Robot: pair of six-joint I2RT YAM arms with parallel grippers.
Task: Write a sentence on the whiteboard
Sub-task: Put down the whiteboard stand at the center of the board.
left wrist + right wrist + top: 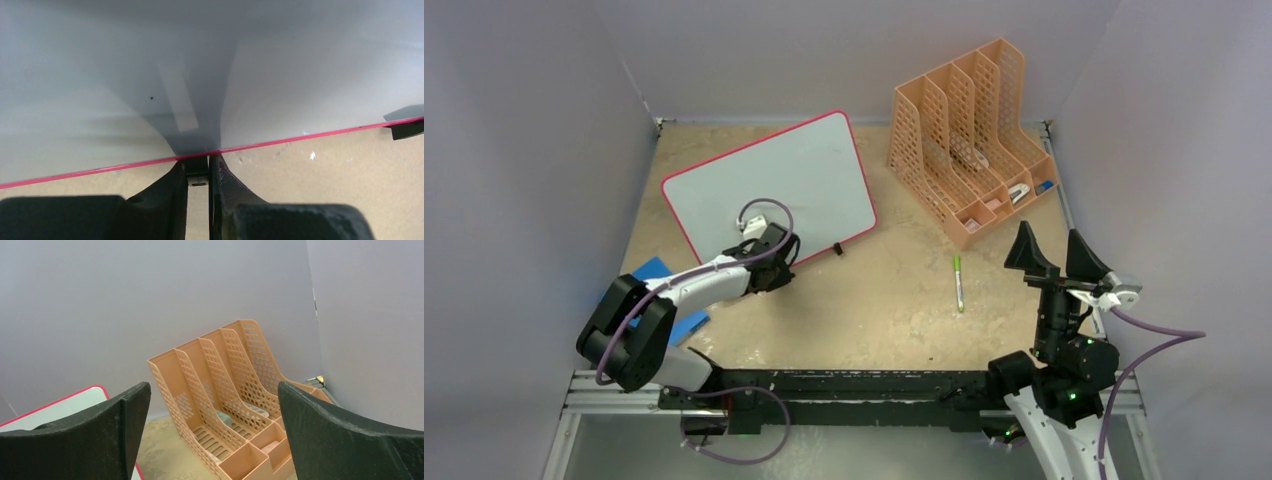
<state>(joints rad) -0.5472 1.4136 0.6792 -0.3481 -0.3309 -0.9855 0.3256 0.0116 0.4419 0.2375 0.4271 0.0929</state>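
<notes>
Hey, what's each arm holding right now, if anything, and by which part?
The left gripper is closed on the flat white whiteboard with the thin pink rim, pinching its near edge. The right gripper is open and holds nothing.

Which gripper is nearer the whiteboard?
Left. The left gripper has its jaws pinched on the near rim of the whiteboard. The right gripper is raised and open, well off to the board's right, near the rack.

The left gripper (pixel 764 238) sits at the whiteboard's (pixel 794 175) near edge. A green marker (pixel 958 283) lies on the table (pixel 874 305), with the right gripper (pixel 1056 252) spread wide nearby.
</notes>
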